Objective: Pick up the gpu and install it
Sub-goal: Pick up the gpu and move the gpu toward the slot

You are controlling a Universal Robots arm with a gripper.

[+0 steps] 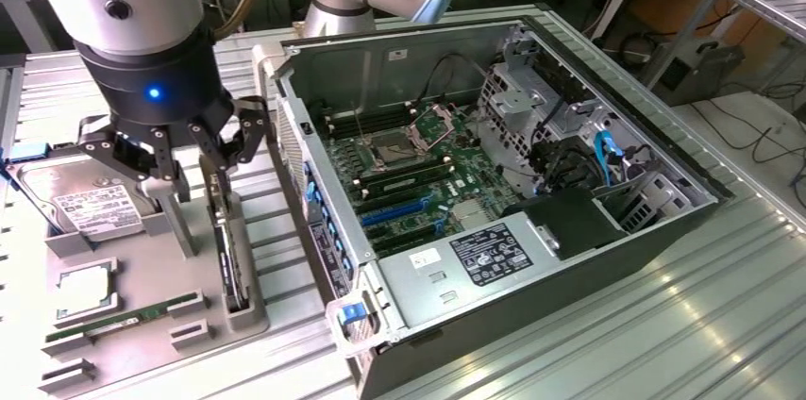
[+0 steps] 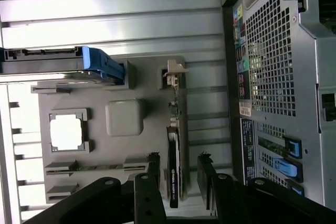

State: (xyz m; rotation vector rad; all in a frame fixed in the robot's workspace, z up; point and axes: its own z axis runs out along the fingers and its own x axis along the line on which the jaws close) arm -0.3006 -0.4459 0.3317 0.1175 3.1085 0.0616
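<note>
Your gripper (image 1: 189, 174) hangs at the left of the exterior view, its fingers (image 2: 153, 174) spread to either side of the gpu (image 1: 226, 254) and not clamped on it. The card stands on edge in the grey holder tray (image 1: 139, 325), lower left, beside the open computer case (image 1: 504, 183).

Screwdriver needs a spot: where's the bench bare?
Bare: ribbed metal table at the exterior view's right, beside the open black computer case. Crowded: grey tray with silver hard drive, green RAM stick, dark gpu under the black gripper.
</note>
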